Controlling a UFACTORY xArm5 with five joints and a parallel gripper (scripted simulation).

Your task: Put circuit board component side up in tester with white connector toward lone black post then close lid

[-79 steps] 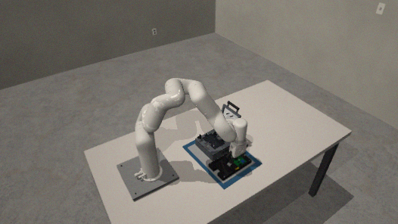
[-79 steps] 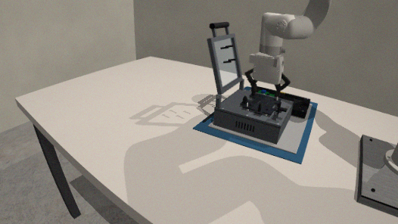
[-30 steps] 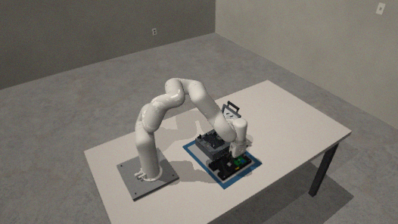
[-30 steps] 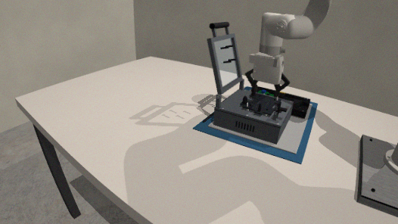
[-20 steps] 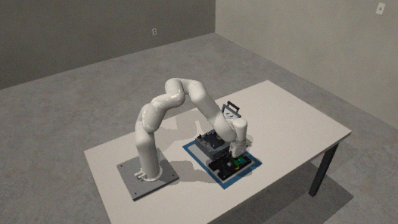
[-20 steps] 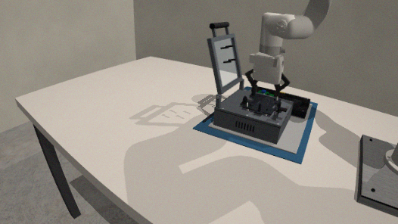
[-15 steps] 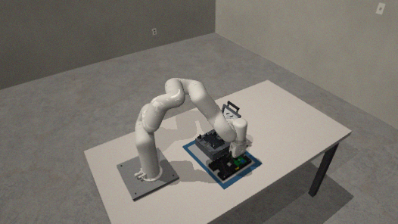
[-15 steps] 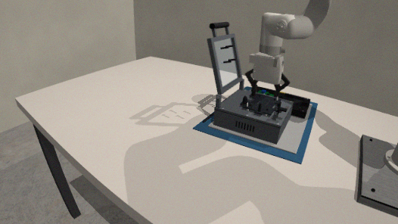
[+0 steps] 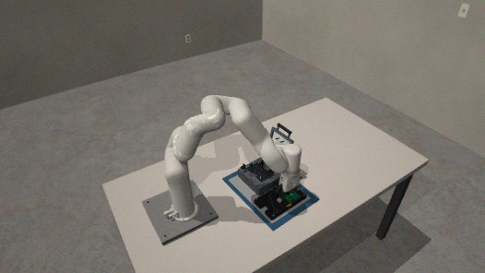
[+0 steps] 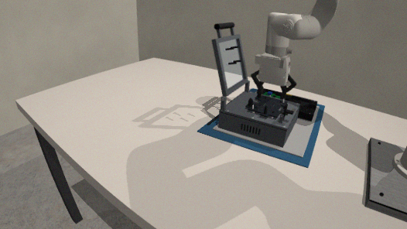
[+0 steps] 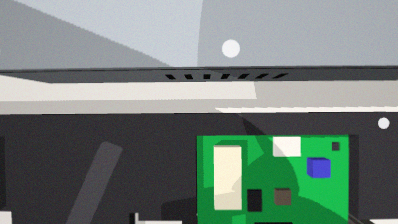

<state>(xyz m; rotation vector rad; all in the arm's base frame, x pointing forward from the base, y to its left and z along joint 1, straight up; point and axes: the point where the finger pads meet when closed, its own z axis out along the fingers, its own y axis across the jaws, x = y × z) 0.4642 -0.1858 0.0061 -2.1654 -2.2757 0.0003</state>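
Observation:
The green circuit board point(image 9: 291, 197) point(image 11: 320, 195) lies component side up in the black tray point(image 9: 272, 209) point(image 10: 309, 111) point(image 11: 150, 175). In the wrist view it has a large cream block at its left, a smaller white block at its top edge and a blue part. My gripper point(image 9: 289, 193) point(image 10: 271, 97) points down with its fingers at the board's sides and is open above it; the fingertips are hidden behind the tester and outside the wrist view. The grey tester point(image 9: 260, 184) point(image 10: 251, 129) point(image 11: 100, 30) stands beside the tray, with black posts on top. Its lid point(image 9: 282, 136) point(image 10: 232, 73) stands open, upright.
Tester and tray stand on a blue-edged mat point(image 9: 274, 226) point(image 10: 309, 160). The tester's side wall runs close along the tray. The raised lid with its black handle point(image 10: 224, 25) stands near the gripper. The arm's grey base plate point(image 9: 171, 231) point(image 10: 381, 182) is bolted to the table.

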